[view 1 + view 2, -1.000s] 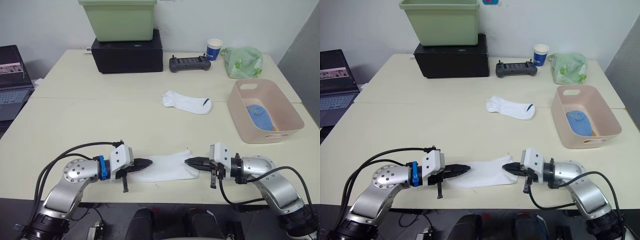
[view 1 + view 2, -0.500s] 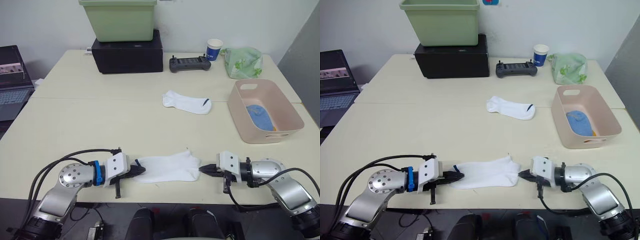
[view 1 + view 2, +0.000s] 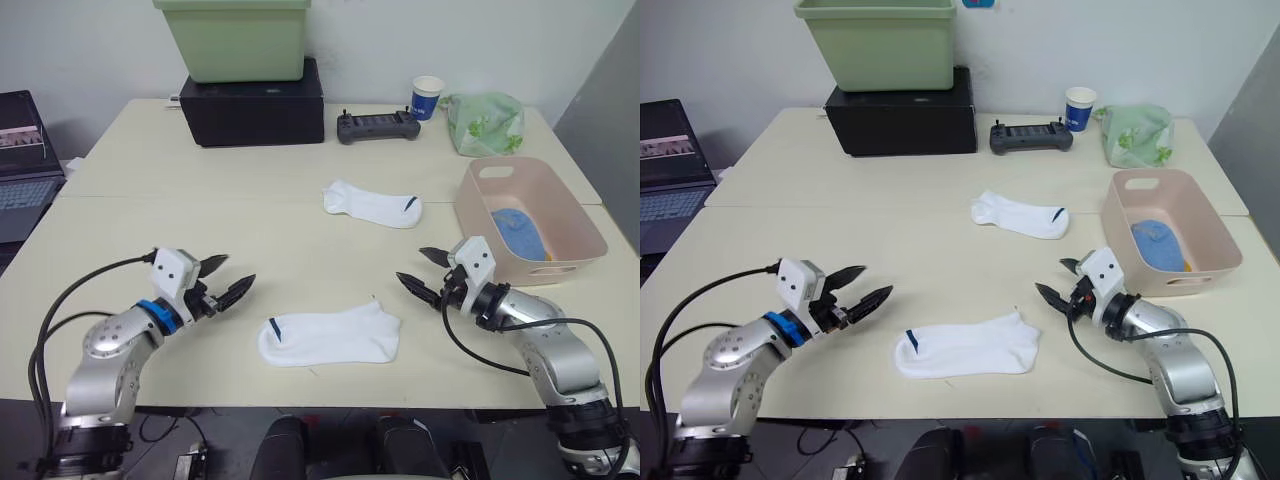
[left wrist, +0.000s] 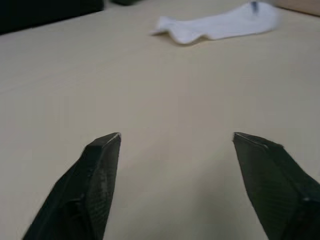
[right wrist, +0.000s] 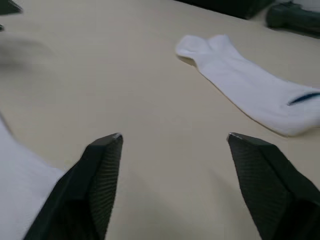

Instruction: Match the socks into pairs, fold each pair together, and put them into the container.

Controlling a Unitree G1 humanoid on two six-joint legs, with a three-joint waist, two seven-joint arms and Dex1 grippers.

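A white sock (image 3: 330,337) with a dark mark at its left end lies flat near the table's front edge. A second white sock (image 3: 373,204) lies further back at mid-table; it also shows in the wrist views (image 4: 220,25) (image 5: 250,95). The pale pink container (image 3: 476,225) stands at the right with a light blue sock (image 3: 520,232) inside. My left gripper (image 3: 232,275) hovers open to the left of the near sock, apart from it. My right gripper (image 3: 412,265) is open to the sock's right, beside the container, holding nothing.
A light green bin (image 3: 235,40) sits on a black box (image 3: 255,105) at the back. Beside it are a black controller (image 3: 377,127), a paper cup (image 3: 427,98) and a leaf-print cloth (image 3: 485,122). A laptop (image 3: 20,150) is off the left edge.
Both grippers were shut on the ends of the near white sock. They have let go, opened and drawn away to either side. The sock now lies flat.
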